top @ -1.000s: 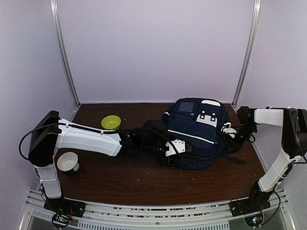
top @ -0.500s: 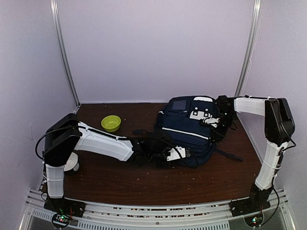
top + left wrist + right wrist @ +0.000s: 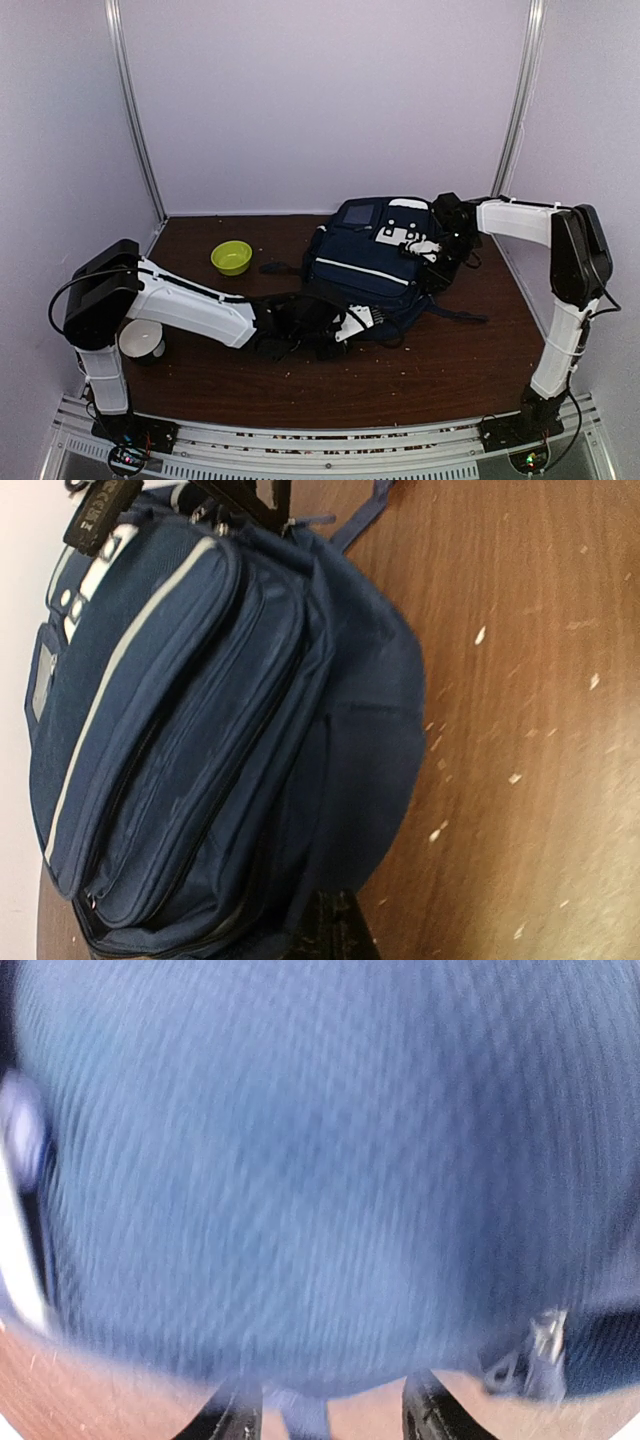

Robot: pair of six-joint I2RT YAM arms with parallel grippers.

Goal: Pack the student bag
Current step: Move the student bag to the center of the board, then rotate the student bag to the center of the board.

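The navy student bag (image 3: 370,262) lies flat on the brown table, right of centre, its white-patched top toward the back. My left gripper (image 3: 352,318) is at the bag's near edge; in the left wrist view the bag (image 3: 200,730) fills the left half and the dark jaws of the left gripper (image 3: 335,925) are closed together on its lower fabric fold. My right gripper (image 3: 437,247) sits at the middle of the bag's right side. In the right wrist view blurred blue bag fabric (image 3: 320,1160) fills the frame, and the right gripper's open tips show at the bottom, by the bag's edge.
A lime-green bowl (image 3: 231,256) sits at the back left of the table. A white cup (image 3: 141,338) stands by the left arm's base. A dark bag strap (image 3: 455,315) trails to the right. Crumbs speckle the wood; side walls stand close.
The bag has slid and turned to the left with both grippers on it. My left gripper went from open to shut at the bag's near edge. The right arm swung left and back.
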